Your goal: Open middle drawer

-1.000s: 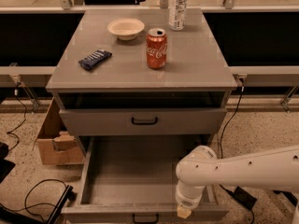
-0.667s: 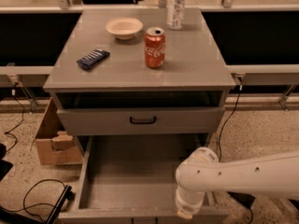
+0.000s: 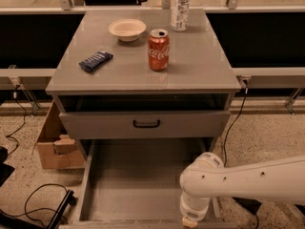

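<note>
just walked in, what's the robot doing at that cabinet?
The robot is working the grey cabinet. The middle drawer is pulled well out, showing its plain grey tray. The arm reaches in from the right, and the gripper hangs low by the drawer's front right corner. The drawer above is far less extended. A Coke can, bowl, bottle and dark packet sit on top.

White tool at grey middle drawer front
</note>
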`<state>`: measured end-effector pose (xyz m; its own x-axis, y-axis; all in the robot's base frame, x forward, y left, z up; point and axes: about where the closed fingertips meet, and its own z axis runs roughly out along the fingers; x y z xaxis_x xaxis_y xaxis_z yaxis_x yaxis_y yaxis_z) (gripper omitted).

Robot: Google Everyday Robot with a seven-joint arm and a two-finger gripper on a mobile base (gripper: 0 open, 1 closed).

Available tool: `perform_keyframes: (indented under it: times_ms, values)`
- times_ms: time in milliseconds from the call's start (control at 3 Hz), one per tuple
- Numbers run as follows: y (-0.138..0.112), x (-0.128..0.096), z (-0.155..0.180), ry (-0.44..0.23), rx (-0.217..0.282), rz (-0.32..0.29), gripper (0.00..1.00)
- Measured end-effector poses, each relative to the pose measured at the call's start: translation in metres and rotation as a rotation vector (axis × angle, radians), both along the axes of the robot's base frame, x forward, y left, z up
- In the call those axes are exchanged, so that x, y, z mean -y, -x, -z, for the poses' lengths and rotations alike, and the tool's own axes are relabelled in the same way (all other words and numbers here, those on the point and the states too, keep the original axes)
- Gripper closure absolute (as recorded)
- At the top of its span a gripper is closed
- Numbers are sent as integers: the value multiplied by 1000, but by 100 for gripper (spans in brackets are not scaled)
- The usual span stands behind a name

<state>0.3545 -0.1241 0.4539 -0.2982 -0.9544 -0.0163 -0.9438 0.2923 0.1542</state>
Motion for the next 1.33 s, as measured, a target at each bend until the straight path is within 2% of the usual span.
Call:
perform_keyframes:
  times_ms: [1000,1333]
  values:
    - [1,0,-2,1,-3,-1,12]
    - [1,0,-3,1,-3,-1,0]
